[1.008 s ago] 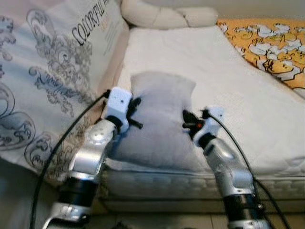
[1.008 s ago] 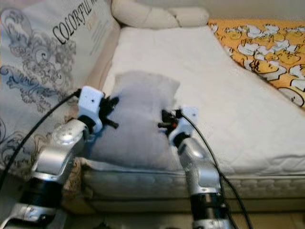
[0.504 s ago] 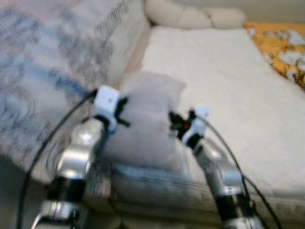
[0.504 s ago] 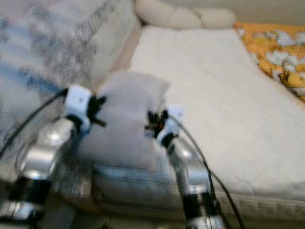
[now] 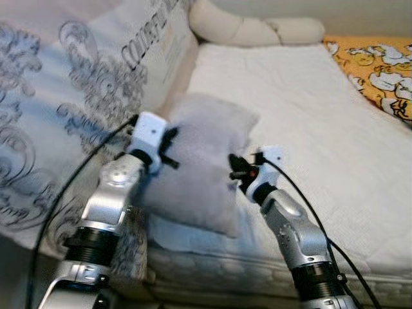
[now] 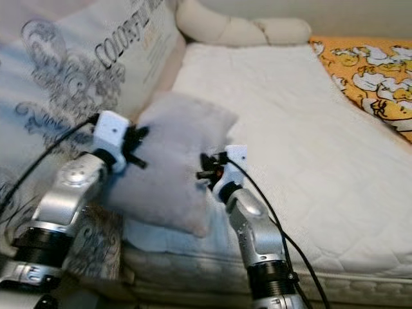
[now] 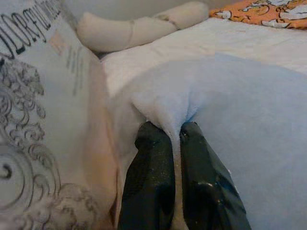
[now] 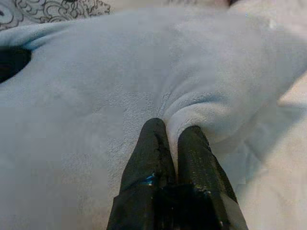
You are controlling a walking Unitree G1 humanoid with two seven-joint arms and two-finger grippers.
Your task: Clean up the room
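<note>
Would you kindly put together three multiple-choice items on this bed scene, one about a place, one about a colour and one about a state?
1. Where is the grey pillow?
A. between the two grippers, at the near end of the mattress
B. on the floor
C. on the orange blanket

2. What colour is the blanket with the cartoon print?
A. green
B. orange
C. black

3. How does the left gripper stand?
A. open above the pillow
B. shut on a cable
C. shut on a fold of the pillow

Answers: 1 A, the left gripper is at the pillow's left side and the right gripper at its right. 2 B, it lies orange at the far right. 3 C, the left wrist view has fabric pinched between the fingers.
</note>
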